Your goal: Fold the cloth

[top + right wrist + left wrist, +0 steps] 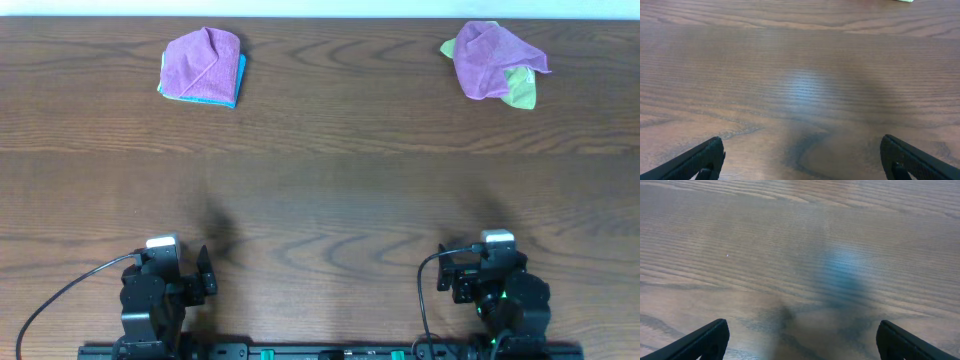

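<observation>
The cloth (490,58) is purple and lies crumpled at the far right of the table, partly over a lime-green cloth (521,88). My left gripper (168,265) rests at the near left edge; in the left wrist view (802,332) its fingers are wide apart over bare wood. My right gripper (492,262) rests at the near right edge, open and empty in the right wrist view (802,150). Both grippers are far from the cloth. The cloth is out of view in both wrist views.
A second purple cloth (202,62) lies folded square on a blue cloth (238,82) at the far left. The brown wooden table (320,190) spans the view. A sliver of the lime-green cloth (902,1) shows at the top of the right wrist view.
</observation>
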